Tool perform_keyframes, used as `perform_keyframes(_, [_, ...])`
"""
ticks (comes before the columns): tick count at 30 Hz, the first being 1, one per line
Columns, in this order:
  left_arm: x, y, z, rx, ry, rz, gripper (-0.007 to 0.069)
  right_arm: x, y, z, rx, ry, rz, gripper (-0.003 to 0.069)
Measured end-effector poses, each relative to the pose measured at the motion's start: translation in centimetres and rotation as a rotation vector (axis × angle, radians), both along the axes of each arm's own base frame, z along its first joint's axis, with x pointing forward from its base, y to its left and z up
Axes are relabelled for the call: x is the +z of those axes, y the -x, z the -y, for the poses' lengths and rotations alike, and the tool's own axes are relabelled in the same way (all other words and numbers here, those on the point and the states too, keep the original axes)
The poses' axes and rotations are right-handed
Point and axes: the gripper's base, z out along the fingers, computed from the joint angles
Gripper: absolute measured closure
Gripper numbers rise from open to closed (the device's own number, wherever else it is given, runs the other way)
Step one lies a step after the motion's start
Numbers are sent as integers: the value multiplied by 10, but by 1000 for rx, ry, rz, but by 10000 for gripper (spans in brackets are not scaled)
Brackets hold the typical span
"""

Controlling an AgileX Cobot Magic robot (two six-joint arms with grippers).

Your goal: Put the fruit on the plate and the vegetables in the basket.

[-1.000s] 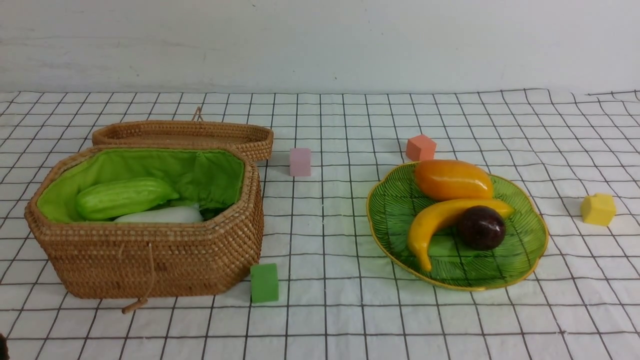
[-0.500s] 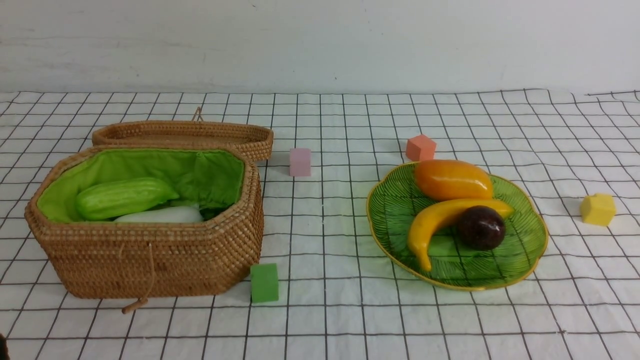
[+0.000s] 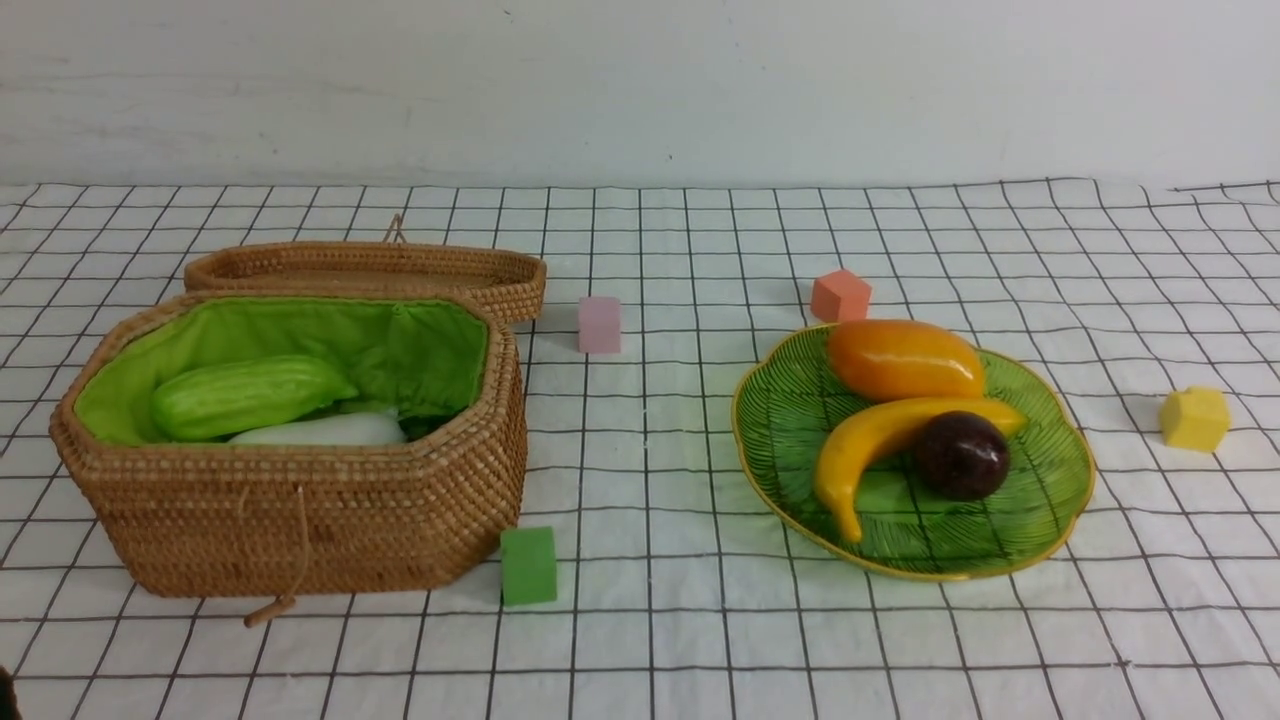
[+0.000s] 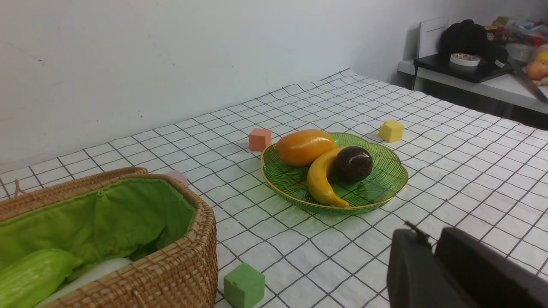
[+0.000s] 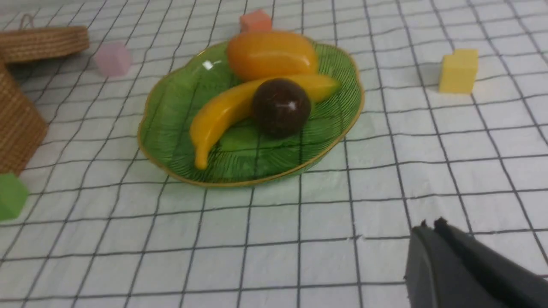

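Banana (image 3: 872, 443), mango (image 3: 905, 360) and mangosteen (image 3: 962, 455) lie on the plate (image 3: 780, 420) at 3 o'clock. Cucumber (image 3: 250, 395) and radish (image 3: 325, 431) sit in the basket (image 3: 300, 520) at 9 o'clock; the carrot is unseen, likely buried. Both claws (image 4: 432, 252) (image 5: 430, 233) are clenched, empty.

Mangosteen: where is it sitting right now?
In the front view the mangosteen sits on the green plate at the right, touching the banana, with the mango behind them.
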Motion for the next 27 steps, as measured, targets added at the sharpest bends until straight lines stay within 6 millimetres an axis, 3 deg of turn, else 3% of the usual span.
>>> perform_keyframes(2, [0,0,0,0,-1,-1,543,-36,1,2,-27,12,25,667])
perform_keyframes(5, [0,0,0,0,-3,-3,538,-71,1,2,-33,10,-4,667])
perform_keyframes(27, [-1,0,0,1,-5,-6,519,-71,1,2,-31,11,20,660])
